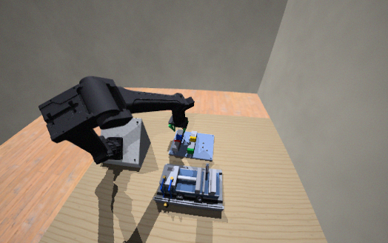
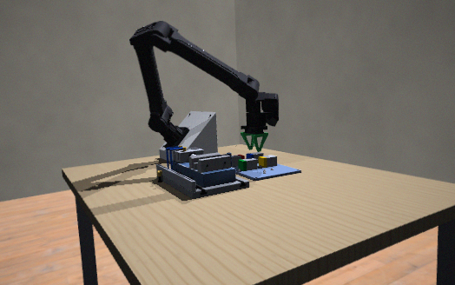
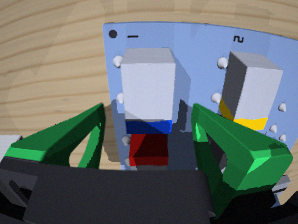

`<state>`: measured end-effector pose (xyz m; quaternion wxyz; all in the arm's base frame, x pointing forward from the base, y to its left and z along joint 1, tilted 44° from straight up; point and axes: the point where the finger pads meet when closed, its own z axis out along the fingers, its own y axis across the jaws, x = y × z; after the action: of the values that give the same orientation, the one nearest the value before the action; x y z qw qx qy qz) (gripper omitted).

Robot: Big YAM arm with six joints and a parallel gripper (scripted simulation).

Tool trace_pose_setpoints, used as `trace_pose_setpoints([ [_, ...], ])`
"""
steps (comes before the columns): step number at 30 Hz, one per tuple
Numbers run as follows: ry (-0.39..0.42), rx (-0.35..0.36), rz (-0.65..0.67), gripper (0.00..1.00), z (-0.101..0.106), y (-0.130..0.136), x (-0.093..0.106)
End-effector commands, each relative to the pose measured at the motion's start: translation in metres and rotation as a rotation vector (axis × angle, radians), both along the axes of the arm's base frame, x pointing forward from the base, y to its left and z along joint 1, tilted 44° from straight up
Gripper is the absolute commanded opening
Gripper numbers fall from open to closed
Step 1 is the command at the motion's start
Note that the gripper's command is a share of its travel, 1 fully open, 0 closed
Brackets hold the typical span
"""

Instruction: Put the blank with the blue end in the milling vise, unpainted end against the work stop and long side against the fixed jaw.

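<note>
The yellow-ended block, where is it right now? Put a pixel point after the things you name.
In the wrist view, the yellow-ended block (image 1: 193,136) (image 2: 267,161) (image 3: 251,92) is on the blue plate (image 1: 208,153) (image 2: 286,171) (image 3: 200,37), right of the blue-ended one (image 1: 179,135) (image 2: 254,155) (image 3: 148,90).

A lane separates the blue-ended grey block (image 1: 180,134) (image 2: 255,155) (image 3: 148,90) from the yellow-ended grey block (image 1: 193,136) (image 2: 267,161) (image 3: 252,90) at right; a red-ended block (image 1: 177,144) (image 2: 240,156) (image 3: 149,150) crowds its near end.

In the wrist view, the red-ended blank (image 3: 149,149) is mostly hidden behind the dark gripper body (image 3: 117,195); the plate (image 1: 206,153) (image 3: 200,37) runs off the right edge there; the exterior view hides most of the blue-ended blank (image 2: 255,155) behind other blanks; the work stop inside the vise (image 1: 189,205) (image 2: 217,184) is too small to make out.
</note>
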<state>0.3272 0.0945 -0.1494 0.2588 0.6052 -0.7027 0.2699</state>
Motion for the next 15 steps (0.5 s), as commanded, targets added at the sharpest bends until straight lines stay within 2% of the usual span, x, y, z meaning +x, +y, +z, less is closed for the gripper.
trace_pose_setpoints([
  [1, 0.005, 0.004, -0.002, 0.64, -0.0083, -0.0053, 0.0065],
  [15, 0.016, -0.003, -0.002, 0.64, -0.0092, -0.0093, 0.0016],
])
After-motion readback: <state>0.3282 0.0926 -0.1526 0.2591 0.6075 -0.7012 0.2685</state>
